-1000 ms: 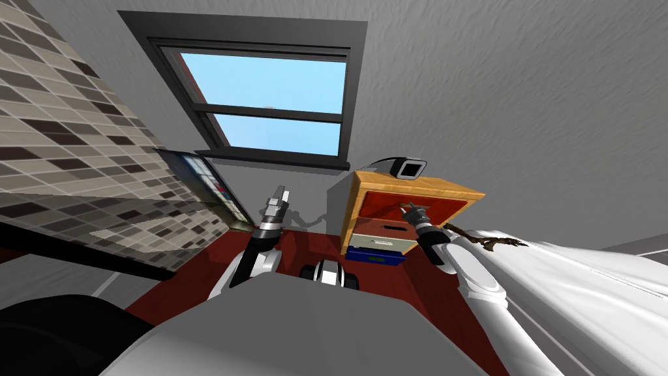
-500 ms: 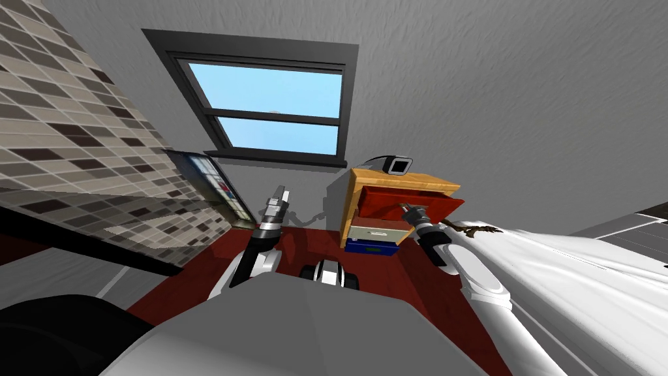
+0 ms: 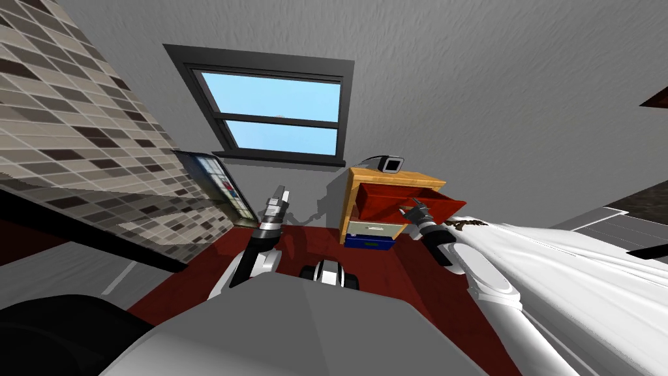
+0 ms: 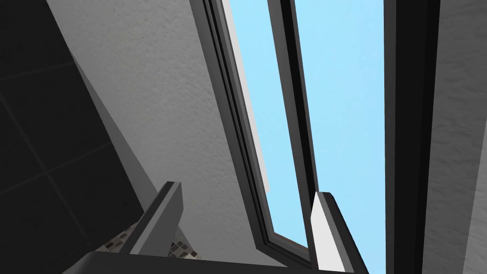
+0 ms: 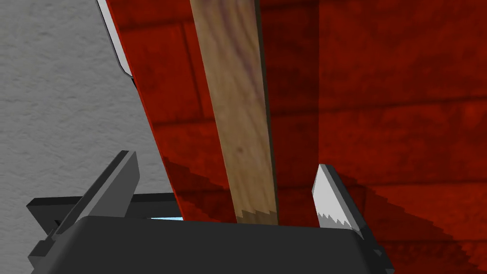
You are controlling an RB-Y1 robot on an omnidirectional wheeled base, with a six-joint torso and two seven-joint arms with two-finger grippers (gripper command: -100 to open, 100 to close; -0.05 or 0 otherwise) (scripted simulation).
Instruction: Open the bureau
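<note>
bureau (image 3: 398,176) top drawer (image 3: 388,199) sits well out, so mostly done imo | lower drawers (image 3: 372,230) shut | right gripper (image 5: 226,169) spread loose around a wooden strip (image 5: 235,104), not pinching | left gripper (image 4: 247,192) spread too, idle

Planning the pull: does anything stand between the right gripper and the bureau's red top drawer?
Nothing visible does. The right gripper is at the red drawer front, its wooden strip between the open fingers.

A dark-framed window (image 3: 274,111) showing blue sky sits upper centre in a grey textured wall (image 3: 489,85). A tiled wall (image 3: 65,130) stands at left, and the red floor (image 3: 306,245) lies lower centre.
</note>
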